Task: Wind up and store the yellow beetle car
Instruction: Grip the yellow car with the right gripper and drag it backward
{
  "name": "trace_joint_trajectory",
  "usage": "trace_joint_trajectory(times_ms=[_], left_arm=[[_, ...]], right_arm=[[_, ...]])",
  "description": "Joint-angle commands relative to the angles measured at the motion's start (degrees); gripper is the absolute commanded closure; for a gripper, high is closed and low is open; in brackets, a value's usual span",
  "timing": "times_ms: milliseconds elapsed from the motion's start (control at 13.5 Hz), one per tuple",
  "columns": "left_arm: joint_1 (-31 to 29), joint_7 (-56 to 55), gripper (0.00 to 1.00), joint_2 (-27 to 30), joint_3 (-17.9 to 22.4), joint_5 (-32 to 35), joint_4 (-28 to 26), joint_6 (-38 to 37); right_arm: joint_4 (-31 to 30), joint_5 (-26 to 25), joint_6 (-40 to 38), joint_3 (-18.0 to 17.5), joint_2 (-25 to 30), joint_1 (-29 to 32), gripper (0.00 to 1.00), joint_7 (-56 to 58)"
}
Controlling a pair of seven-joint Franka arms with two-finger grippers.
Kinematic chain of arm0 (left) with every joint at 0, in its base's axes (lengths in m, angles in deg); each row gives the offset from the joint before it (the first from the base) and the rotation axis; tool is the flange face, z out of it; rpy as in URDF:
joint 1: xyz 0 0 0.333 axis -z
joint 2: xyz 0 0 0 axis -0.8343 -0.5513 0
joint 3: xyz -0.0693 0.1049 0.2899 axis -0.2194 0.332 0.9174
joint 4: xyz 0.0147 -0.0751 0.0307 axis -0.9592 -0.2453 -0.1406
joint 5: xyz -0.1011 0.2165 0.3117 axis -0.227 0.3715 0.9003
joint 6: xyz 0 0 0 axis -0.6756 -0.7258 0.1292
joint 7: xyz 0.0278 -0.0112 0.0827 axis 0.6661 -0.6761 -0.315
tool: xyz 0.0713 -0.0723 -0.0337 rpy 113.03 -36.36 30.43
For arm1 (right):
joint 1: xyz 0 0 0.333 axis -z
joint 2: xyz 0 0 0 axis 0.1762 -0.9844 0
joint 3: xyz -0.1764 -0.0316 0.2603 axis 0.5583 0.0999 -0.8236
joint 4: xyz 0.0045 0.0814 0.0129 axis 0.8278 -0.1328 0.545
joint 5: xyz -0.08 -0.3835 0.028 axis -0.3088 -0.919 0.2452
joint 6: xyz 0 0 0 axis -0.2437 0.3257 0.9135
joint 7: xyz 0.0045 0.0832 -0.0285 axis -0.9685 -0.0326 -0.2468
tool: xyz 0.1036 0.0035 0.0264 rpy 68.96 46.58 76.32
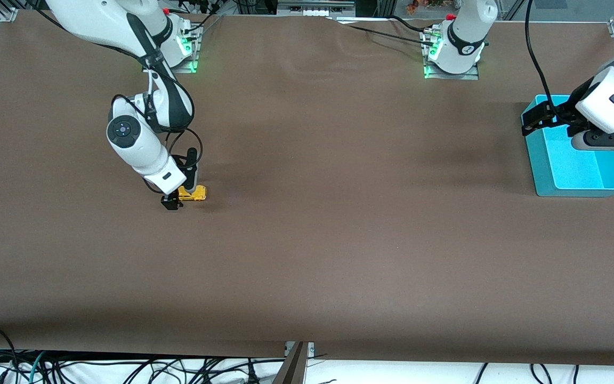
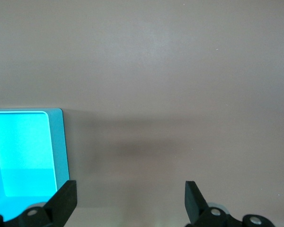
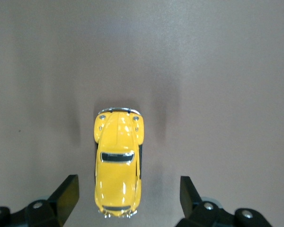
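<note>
The yellow beetle car stands on the brown table toward the right arm's end. My right gripper is low over it, open, with the car's rear part between the two fingers and a gap on each side. In the right wrist view the car shows from above between the dark fingertips, untouched. My left gripper is open and empty, hanging over the edge of the blue bin at the left arm's end; in the left wrist view bare table shows between its fingers.
The blue bin is an open rectangular tray, empty inside. The arms' bases stand along the table edge farthest from the front camera. Cables lie below the table edge nearest that camera.
</note>
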Motion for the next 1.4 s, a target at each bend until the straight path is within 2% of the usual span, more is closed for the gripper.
trace_joint_trajectory(times_ms=[0, 222, 370, 444, 591, 665, 887, 961, 1331], left_arm=[[-0.60, 0.48, 0.00, -0.11, -0.22, -1.05, 1.01, -1.28], [-0.60, 0.47, 0.00, -0.11, -0.22, -1.05, 0.83, -1.28], [-0.60, 0.47, 0.00, -0.11, -0.22, -1.05, 0.83, -1.28], [-0.60, 0.47, 0.00, -0.11, -0.22, -1.05, 0.83, -1.19], [-0.60, 0.47, 0.00, -0.11, -0.31, -1.05, 0.83, -1.19], [-0.60, 0.47, 0.00, -0.11, -0.31, -1.05, 0.83, -1.19], [-0.51, 0.30, 0.00, -0.11, -0.49, -1.05, 1.00, -1.28], [-0.51, 0.30, 0.00, -0.11, -0.49, -1.05, 1.01, -1.28], [-0.51, 0.12, 0.00, -0.03, -0.66, -1.05, 1.18, -1.28]], right_arm=[[-0.59, -0.27, 1.48, -0.20, -0.02, 0.10, 0.06, 0.74], [-0.59, -0.27, 1.48, -0.20, -0.28, 0.10, 0.19, 0.83], [-0.59, -0.27, 1.48, -0.20, -0.46, 0.10, 0.20, 0.83], [-0.59, -0.27, 1.57, -0.20, -0.37, 0.10, 0.26, 1.26], [-0.59, -0.27, 1.74, -0.20, -0.46, 0.10, 0.39, 3.28], [-0.59, -0.27, 1.75, -0.20, -0.46, 0.10, 0.52, 3.38], [-0.59, -0.27, 1.75, -0.20, -0.72, 0.18, 0.69, 3.46], [-0.59, -0.27, 1.75, -0.20, -0.72, 0.10, 0.73, 3.55], [-0.51, -0.19, 1.48, -0.11, -1.16, 0.88, 0.73, 3.73]])
